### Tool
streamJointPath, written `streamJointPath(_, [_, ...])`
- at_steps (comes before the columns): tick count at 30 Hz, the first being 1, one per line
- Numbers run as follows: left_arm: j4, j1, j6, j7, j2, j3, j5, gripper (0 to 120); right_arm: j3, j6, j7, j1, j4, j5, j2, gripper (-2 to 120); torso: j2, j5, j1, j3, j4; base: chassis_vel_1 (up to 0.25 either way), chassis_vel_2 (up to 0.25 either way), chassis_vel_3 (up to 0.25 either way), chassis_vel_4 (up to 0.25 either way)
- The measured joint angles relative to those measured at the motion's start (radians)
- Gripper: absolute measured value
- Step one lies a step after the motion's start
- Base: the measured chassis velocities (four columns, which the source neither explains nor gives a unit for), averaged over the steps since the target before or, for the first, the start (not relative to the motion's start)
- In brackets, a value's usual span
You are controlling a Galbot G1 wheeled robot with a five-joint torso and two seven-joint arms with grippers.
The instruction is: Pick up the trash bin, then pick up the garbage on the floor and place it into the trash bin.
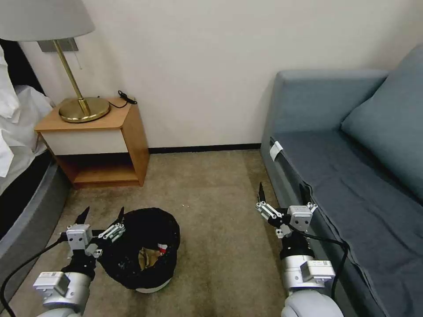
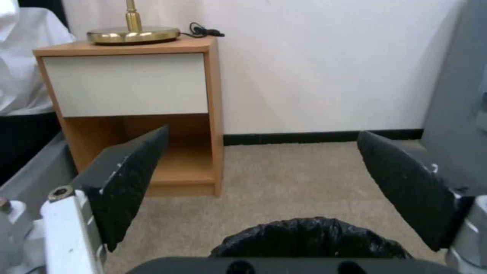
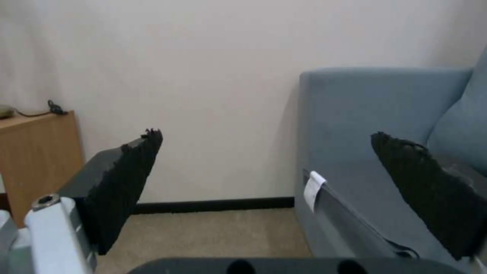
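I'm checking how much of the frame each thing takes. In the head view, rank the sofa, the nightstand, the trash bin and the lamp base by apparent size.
1. sofa
2. nightstand
3. trash bin, though it sits nearer the camera, so its true size against the nightstand is unsure
4. lamp base

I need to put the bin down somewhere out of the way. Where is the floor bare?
Bare carpet runs from the bin to the wall, between nightstand and sofa. It is crowded near the robot: the open left tool is beside the bin's rim, and the open right tool is at the sofa edge.
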Motion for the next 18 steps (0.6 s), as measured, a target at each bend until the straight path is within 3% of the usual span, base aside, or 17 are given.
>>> streamJointPath(18, [0.001,-0.001,0.000,-0.001,-0.001,-0.001,-0.002,100,-0.003,0.000,-0.002,0.005,-0.002,0.007,-0.004,100,0.000,0.0001,0.000,0.000,0.0000,0.000,0.000,0.000,0.000])
